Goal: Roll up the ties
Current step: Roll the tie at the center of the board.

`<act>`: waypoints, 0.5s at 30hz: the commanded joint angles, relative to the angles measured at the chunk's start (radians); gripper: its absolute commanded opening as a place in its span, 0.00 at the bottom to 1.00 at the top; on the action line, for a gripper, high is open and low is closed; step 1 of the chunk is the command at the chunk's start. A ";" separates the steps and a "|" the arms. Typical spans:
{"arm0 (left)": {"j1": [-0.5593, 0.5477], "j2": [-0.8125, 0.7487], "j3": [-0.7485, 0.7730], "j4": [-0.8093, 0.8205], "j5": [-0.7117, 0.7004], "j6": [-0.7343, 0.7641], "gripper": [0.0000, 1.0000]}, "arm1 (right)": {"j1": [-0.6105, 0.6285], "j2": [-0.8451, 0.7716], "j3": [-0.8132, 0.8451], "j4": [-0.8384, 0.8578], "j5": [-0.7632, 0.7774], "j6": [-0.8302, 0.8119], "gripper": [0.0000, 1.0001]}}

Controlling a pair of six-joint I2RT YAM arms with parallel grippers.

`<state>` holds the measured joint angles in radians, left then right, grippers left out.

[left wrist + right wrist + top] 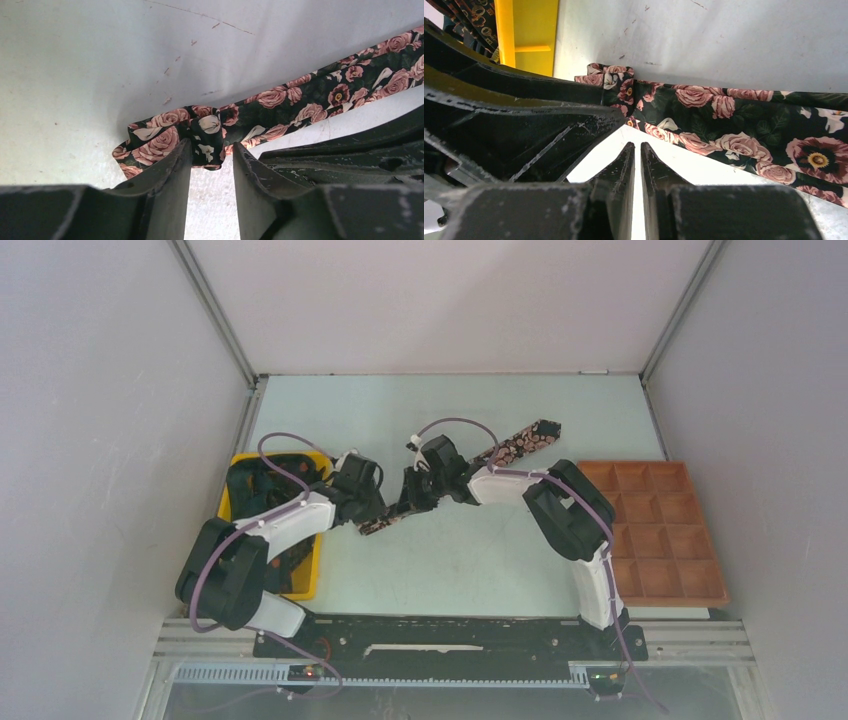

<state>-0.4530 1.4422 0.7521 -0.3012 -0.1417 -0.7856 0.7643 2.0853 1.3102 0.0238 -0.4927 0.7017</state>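
From above, one tie (515,443) lies slanted on the table (470,560). Its wide end points to the far right. Its thin end is near the middle, and both grippers meet there. The left gripper (378,512) is a little in from the tip of the thin end. The right gripper (412,498) is just beside it, over the tie. This view shows the yellow bin (312,575) with dark cloth in it on the left and the brown tray (655,530) with little boxes on the right. It is too far away to show how wide the fingers are.

The left wrist camera is close up. The tie (310,100) has pink roses on black. Its thin end is folded into a small bump (206,132). The bump sits right between the tips of the left gripper (211,160). The fingers (170,170) are a little way apart. One finger touches the bump, and the other has a small gap beside it.

In the right wrist camera, the tie (734,120) lies just past the tips of the right gripper (635,150). Its fingers (616,175) are almost together, with only a thin slit, and hold nothing. The left gripper (524,125) fills the left side, with the yellow bin (526,30) behind it.
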 commanded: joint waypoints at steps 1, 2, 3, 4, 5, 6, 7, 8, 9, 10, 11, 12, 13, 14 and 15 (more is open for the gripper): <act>-0.017 -0.015 0.039 0.019 0.003 0.015 0.44 | -0.010 -0.057 -0.006 0.027 0.007 -0.020 0.13; -0.019 -0.021 0.039 0.019 0.000 0.017 0.45 | -0.010 -0.059 -0.006 0.026 0.008 -0.022 0.13; -0.019 -0.027 0.039 0.019 -0.002 0.018 0.48 | -0.010 -0.059 -0.005 0.026 0.007 -0.024 0.13; -0.019 -0.034 0.038 0.020 -0.003 0.017 0.49 | -0.010 -0.061 -0.005 0.027 0.006 -0.025 0.13; -0.019 -0.041 0.038 0.019 -0.003 0.017 0.51 | -0.011 -0.063 -0.005 0.027 0.005 -0.025 0.13; -0.020 -0.049 0.037 0.019 -0.005 0.016 0.53 | -0.009 -0.064 -0.005 0.026 0.005 -0.026 0.13; -0.020 -0.059 0.036 0.019 -0.006 0.016 0.55 | -0.009 -0.066 -0.006 0.027 0.004 -0.028 0.14; -0.019 -0.070 0.034 0.019 -0.008 0.014 0.57 | -0.009 -0.069 -0.005 0.030 0.001 -0.029 0.14; -0.020 -0.081 0.033 0.019 -0.012 0.014 0.58 | -0.008 -0.071 -0.005 0.033 0.001 -0.029 0.14; -0.020 -0.092 0.031 0.019 -0.014 0.015 0.60 | -0.008 -0.073 -0.005 0.038 0.000 -0.029 0.15; -0.020 -0.103 0.030 0.017 -0.019 0.016 0.61 | -0.006 -0.077 -0.005 0.043 -0.002 -0.030 0.15; -0.020 -0.112 0.027 0.014 -0.023 0.016 0.61 | -0.003 -0.080 -0.005 0.050 -0.005 -0.027 0.16; -0.021 -0.121 0.026 0.011 -0.029 0.017 0.61 | -0.002 -0.083 -0.005 0.056 -0.008 -0.025 0.16; -0.020 -0.129 0.024 0.007 -0.036 0.018 0.62 | 0.000 -0.085 -0.005 0.063 -0.011 -0.023 0.17; -0.019 -0.137 0.022 0.001 -0.043 0.021 0.62 | 0.002 -0.086 -0.005 0.068 -0.013 -0.021 0.17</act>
<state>-0.4690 1.3594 0.7612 -0.3000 -0.1505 -0.7841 0.7582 2.0743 1.3048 0.0299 -0.4934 0.6949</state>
